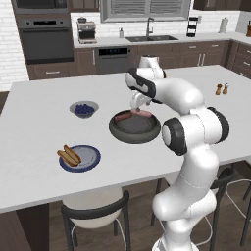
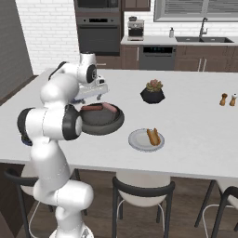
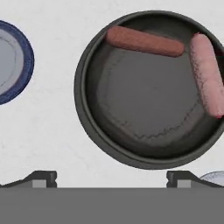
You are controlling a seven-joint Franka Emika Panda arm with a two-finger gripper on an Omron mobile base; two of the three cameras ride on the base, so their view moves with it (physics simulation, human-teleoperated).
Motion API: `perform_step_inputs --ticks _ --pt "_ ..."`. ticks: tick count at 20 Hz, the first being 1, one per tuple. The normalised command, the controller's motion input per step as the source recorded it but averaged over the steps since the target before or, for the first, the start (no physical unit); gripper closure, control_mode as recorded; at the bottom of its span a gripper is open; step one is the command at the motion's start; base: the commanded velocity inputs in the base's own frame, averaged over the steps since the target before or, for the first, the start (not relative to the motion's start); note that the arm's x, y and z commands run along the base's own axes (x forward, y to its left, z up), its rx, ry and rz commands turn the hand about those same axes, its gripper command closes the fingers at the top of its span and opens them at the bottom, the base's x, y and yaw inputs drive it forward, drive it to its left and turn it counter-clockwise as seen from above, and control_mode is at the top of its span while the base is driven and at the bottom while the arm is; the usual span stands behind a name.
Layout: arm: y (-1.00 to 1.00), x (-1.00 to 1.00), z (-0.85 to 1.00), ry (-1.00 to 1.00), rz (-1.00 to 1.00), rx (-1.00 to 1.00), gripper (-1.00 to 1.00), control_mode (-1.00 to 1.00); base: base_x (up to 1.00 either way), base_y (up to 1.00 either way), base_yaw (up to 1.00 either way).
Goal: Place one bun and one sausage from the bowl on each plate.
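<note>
**Operator:** White stone-look island counter point(image 1: 39, 147) under me, brick wall and ovens behind. My gripper point(image 3: 111, 177) hangs over the bowl point(image 3: 89, 118), jaws spread wide and holding nothing.

**Spotter:** What's left in the bowl?

**Operator:** Two sausages. In the hand view the darker reddish-brown sausage point(image 3: 144, 41) lies along the far wall, its long axis running across the picture. The paler pink sausage point(image 3: 208, 74) lies toward the right edge, its long axis running up and down the picture. Their ends sit close together at the upper right; I can't tell if they touch. Both are ahead of the fingertips, so I judge the next move is a reach forward and down.

**Spotter:** Plates?

**Operator:** Blue-rimmed plate point(image 1: 93, 159) sits near the bowl on the left base view's near-left, with a bun on it. The plain grey plate point(image 2: 139, 142) on the other side carries what looks like a bun too, though it's small.

**Spotter:** Handling?

**Operator:** Bowl is matte dark grey, shallow, with a sloped wall. Sausages are smooth round cylinders; I'd expect them to roll unless pinched across the short axis.
</note>
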Motion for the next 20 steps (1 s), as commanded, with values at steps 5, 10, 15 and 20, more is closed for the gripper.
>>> perform_step_inputs --ticks 5,10,15,20 --pt "-0.59 0.72 0.00 0.02 0.14 -0.15 -1.00 -1.00 0.00 0.00 0.00" --pt "-0.10 0.56 -0.16 0.00 0.08 -0.01 -1.00 -1.00 0.00 0.00 0.00" --pt "-0.05 0.61 -0.35 -0.12 0.00 0.01 -1.00 -1.00 0.00 0.00 0.00" --pt "-0.32 0.19 -0.74 -0.15 0.00 0.06 -1.00 -1.00 0.00 0.00 0.00"
